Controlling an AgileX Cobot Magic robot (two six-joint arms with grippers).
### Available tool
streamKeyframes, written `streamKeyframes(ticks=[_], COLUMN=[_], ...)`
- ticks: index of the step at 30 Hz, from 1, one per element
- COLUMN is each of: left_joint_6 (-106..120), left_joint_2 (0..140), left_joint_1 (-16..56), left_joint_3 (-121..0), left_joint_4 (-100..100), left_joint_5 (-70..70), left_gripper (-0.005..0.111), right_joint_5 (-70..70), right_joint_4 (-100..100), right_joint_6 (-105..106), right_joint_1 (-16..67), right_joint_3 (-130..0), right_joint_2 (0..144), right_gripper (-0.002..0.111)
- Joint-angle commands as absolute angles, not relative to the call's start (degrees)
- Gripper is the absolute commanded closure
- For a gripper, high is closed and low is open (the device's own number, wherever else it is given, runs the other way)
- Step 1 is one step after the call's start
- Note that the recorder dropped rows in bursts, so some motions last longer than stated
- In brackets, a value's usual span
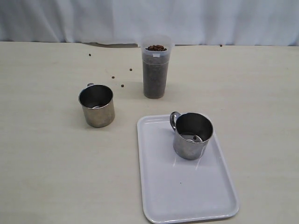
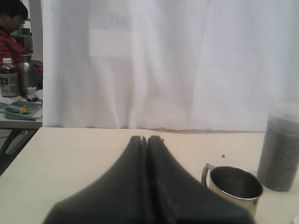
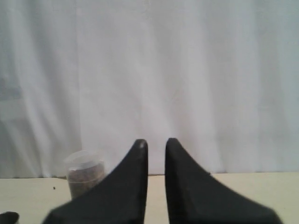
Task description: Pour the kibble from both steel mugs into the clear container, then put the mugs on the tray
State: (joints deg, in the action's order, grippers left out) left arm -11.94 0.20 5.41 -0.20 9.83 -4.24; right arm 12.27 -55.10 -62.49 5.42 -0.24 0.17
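The left gripper [image 2: 144,138] is sitting pressed together and the right gripper [image 3: 155,142] narrowly parted. The empty steel mug [image 1: 96,105] is standing just left of the tray [image 1: 187,196], probably light, rigid and slick, so pinching its rim wall is looking best.

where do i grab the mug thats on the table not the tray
Probably the rim, from above, on the side opposite the handle. The mug stands upright and looks empty, so one finger can slip inside the wall with nothing in the way.
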Motion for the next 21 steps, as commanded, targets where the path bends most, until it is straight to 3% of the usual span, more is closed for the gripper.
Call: streamKeyframes(ticks=[1, 5, 17, 21], left_joint_6=[-12.36, -12.36, -12.36, -12.36], left_joint_2=[0.0, 0.0, 0.0, 0.0], left_joint_1=[5.26, 5.26, 5.26, 5.26], left_joint_3=[0.0, 0.0, 0.0, 0.0], left_joint_4=[9.84, 9.84, 9.84, 9.84], left_joint_5=[-3.46, -3.46, -3.46, -3.46], left_gripper=[0.107, 0.107, 0.107, 0.107], right_joint_5=[3.68, -4.35, -6.55, -6.76], right_joint_4=[-54.57, -51.6, 1.42, 6.36], right_joint_6=[-61.99, -58.49, -2.43, -2.81], right_joint_1=[5.42, 5.42, 5.42, 5.52], right_joint_3=[0.0, 0.0, 0.0, 0.0], right_joint_2=[0.0, 0.0, 0.0, 0.0], right_gripper=[0.103, 0.103, 0.103, 0.103])
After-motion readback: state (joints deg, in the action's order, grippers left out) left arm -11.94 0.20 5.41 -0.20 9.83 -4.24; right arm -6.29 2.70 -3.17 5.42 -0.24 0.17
